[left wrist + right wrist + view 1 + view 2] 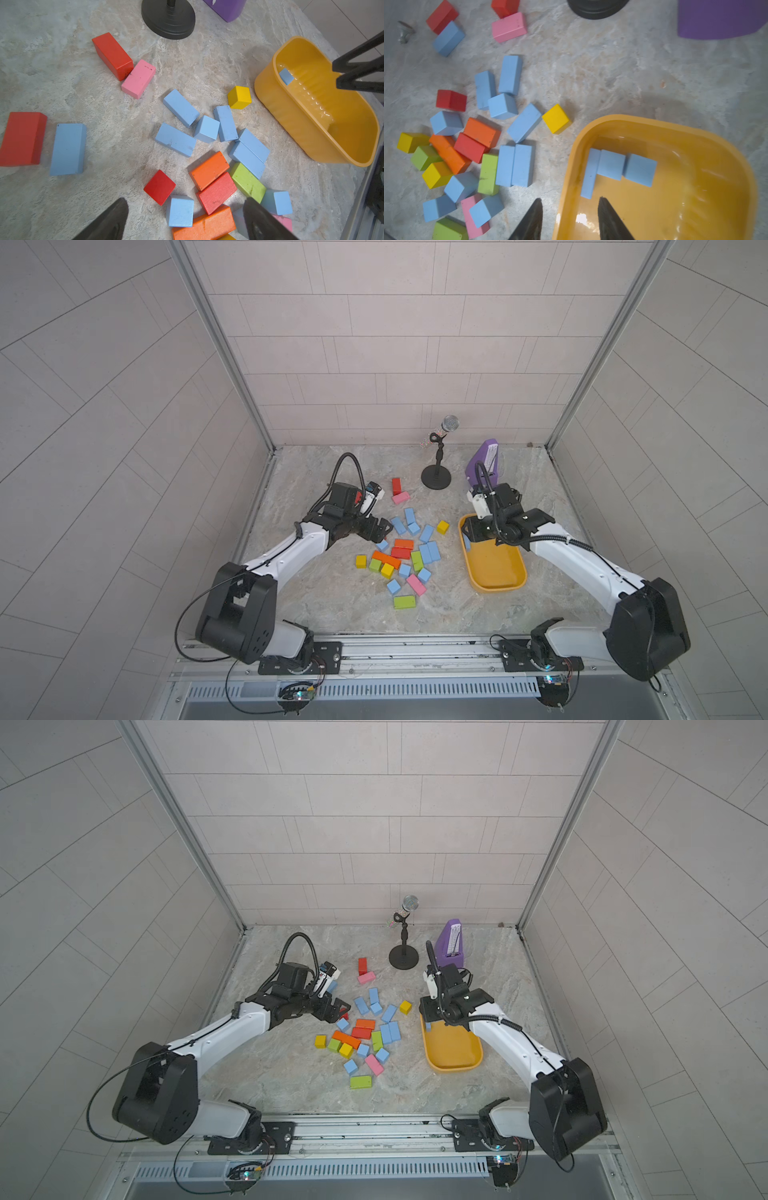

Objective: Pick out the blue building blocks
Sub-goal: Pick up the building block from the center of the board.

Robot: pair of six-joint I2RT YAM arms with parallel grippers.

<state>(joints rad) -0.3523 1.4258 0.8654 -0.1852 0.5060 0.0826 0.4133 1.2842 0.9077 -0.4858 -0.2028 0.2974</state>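
Claws differ: the left claw point(379, 534) hangs wide open over the pile's left edge, apparently lined up for a blue cube. Most blue building blocks point(430, 551) lie mid-bench point(332, 614), crowded by red blocks point(401, 553) and orange blocks point(404, 543). The right claw point(571, 207), narrowly parted and empty, hovers over the yellow tray point(494, 568), which holds three blue ones. A microphone stand point(436, 479) and a purple metronome point(484, 458) stand beyond, clear of both arms.

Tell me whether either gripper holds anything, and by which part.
Nothing is held. Left gripper open near a blue cube; right gripper open and empty over the yellow tray.
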